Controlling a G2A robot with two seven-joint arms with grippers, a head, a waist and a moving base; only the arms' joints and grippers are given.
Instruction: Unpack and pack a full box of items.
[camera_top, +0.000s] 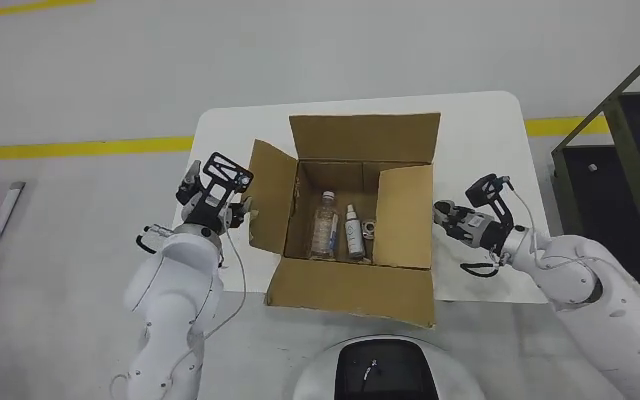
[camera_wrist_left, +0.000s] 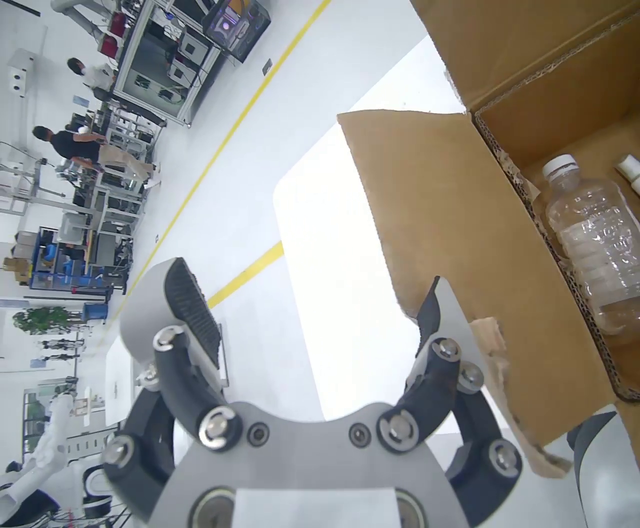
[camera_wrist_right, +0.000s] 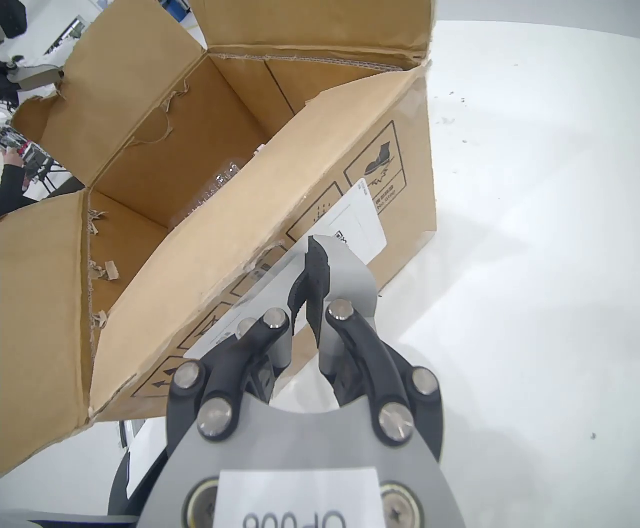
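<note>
1. The left pincer (camera_top: 222, 185) hovers off the left side of the box (camera_top: 352, 288) with its fingers spread wide and nothing between them. One finger sits just beside the edge of the left flap (camera_top: 268, 195). I cannot tell whether it touches.
2. The box stands open on the white worktop (camera_top: 480, 120), with three flaps folded outward.
3. A clear bottle (camera_top: 323, 225) lies flat on the box floor against the left wall. Its cap points at the far wall, so its long axis runs away from the robot.
4. Just beside it, a slimmer spray bottle (camera_top: 353, 232) lies parallel. A small metal-looking piece (camera_top: 369, 232) lies next to that – what it is, I cannot tell.
5. The right flap (camera_top: 405, 215) stands tilted over the box's right side.
6. The right pincer (camera_wrist_right: 315, 262) hangs outside the right wall, its fingers pressed together on nothing.
7. My judgement is that unpacking has items left. The clear bottle lies inward and below the left pincer, which is the nearer one and already spread. It would need to clear the left flap, then close across the bottle's width – not along its length.
</note>
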